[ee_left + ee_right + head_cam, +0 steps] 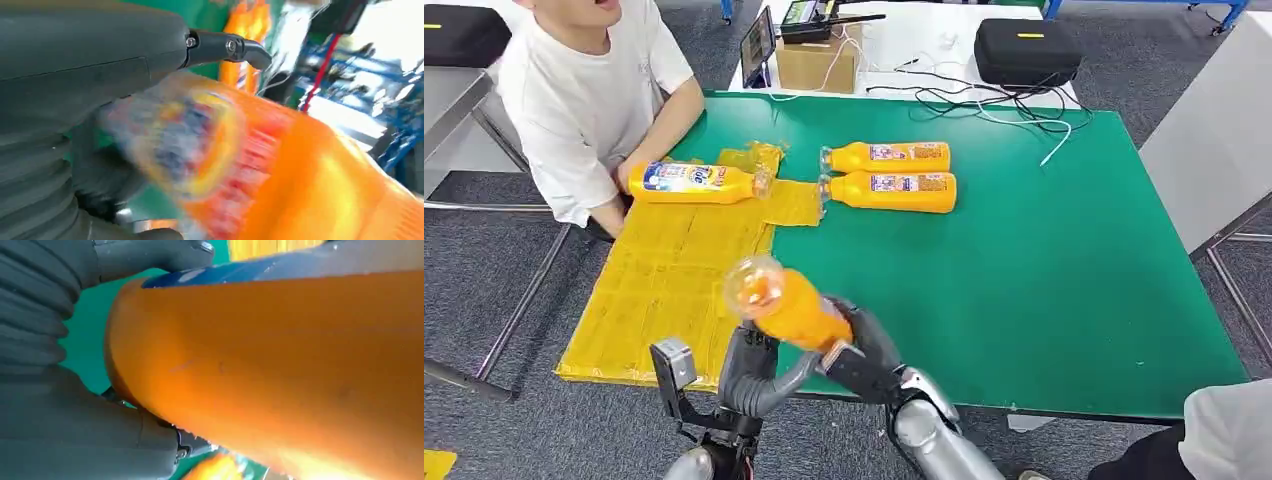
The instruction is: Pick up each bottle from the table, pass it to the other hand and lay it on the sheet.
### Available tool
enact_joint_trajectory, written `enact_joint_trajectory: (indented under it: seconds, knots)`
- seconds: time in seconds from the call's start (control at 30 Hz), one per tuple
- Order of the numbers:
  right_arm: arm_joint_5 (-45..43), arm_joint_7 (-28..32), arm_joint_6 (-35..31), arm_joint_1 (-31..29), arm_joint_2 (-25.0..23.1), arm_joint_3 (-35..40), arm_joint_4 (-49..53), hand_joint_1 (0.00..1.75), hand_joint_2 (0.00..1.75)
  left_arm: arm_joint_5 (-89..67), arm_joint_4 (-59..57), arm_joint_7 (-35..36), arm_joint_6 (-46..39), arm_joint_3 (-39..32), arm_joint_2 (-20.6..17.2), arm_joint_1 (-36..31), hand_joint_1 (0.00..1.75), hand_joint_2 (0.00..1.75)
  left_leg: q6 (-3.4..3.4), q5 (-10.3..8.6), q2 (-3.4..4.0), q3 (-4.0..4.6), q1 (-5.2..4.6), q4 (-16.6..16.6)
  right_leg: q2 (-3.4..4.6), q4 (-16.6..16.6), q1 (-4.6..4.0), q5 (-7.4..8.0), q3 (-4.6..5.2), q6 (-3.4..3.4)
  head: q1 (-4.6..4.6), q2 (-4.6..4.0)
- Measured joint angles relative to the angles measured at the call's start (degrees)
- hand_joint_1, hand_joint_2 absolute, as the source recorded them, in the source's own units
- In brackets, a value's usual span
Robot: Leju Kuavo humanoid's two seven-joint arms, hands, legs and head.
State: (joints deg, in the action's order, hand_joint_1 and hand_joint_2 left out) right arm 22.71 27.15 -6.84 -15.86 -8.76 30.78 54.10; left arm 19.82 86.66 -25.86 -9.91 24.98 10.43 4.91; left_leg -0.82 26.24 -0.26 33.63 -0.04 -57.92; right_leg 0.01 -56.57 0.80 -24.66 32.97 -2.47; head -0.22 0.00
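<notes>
Held over the green surface (1044, 300) at six o'clock, the full orange plastic bottle (786, 305), probably heavy and slick, suits a mid-body grip; right robot hand (864, 352) clasps its base, left robot hand (749, 370) apparently wrapping alongside.

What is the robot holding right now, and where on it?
An orange bottle: the right hand grips its base end, and the left hand is under its body.

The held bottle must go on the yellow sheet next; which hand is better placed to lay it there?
Probably the left hand: it already touches the bottle, and the yellow sheet lies on its side. The right hand is farther away.
</notes>
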Motion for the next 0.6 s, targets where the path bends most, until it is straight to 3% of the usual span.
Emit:
enact_joint_trajectory:
  seconds: [0.37,0.6]
  knots:
    - [2.65,-3.06,-1.92,-1.76,-0.66,6.51,-1.29,1.75,1.75,-11.37,0.48,-7.43,-13.84,0.59,0.06,-1.65,0.0,1.75,-0.01,-0.01,-0.01,0.0,0.01,0.0,0.0,0.0,0.0,0.0,0.0,0.0,0.0,0.02]
    - [5.18,-7.61,-2.73,-4.54,-0.85,10.16,-2.16,1.75,1.75,-10.77,0.15,-7.3,-16.37,0.9,0.06,-2.26,0.0,1.75,-0.01,-0.01,-0.01,0.0,0.0,0.0,0.0,0.0,0.0,0.0,0.0,0.0,0.0,0.0]
